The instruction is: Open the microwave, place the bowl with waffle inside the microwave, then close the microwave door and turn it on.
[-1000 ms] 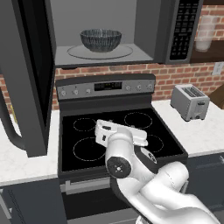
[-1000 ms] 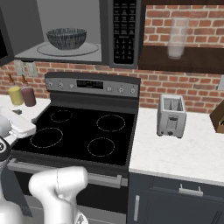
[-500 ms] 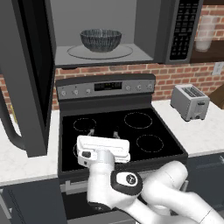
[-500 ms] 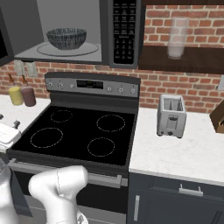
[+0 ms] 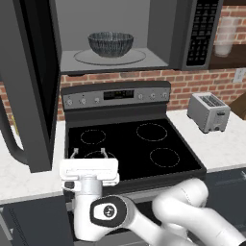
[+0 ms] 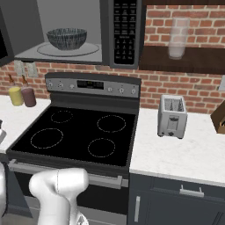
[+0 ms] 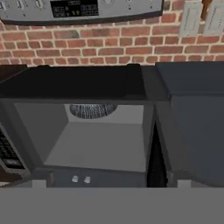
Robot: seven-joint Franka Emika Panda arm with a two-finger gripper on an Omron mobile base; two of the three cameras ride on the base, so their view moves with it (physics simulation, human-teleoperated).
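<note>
Entry: microwave [image 5: 158,33], over-range, cavity exposed; keypad strip at its right edge.

Item: bowl [image 5: 111,44], dark streaked, seated on the glass turntable inside the cavity, well above and ahead of the end effector. The hand view looks upside down into the cavity and shows the bowl [image 7: 92,110] at the back. The waffle cannot be made out inside it.

Item: microwave door [image 5: 30,81], swung fully outward, standing edge-on above and to the left of the end effector; its curved handle bar [image 5: 10,139] hangs at the lower outer edge, the part of the door nearest the end effector.

Item: end effector [image 5: 89,154], empty, fingers spread wide apart, held low over the front edge of the stove [image 5: 127,144], pointing up toward the cavity, touching nothing.

Item: toaster [image 5: 208,112], on the desk [image 5: 226,144] far to the right; not involved.

Step in hand, as judged: placement looks complete; closing the door is next.

Handling notes: raise the end effector leftward to the outer face of the door near its free edge. Push with a flat, steady sweep along the hinge arc. Keep the fingers clear of the cavity and bowl. Follow through until the door seats, then move right to the keypad.
</note>
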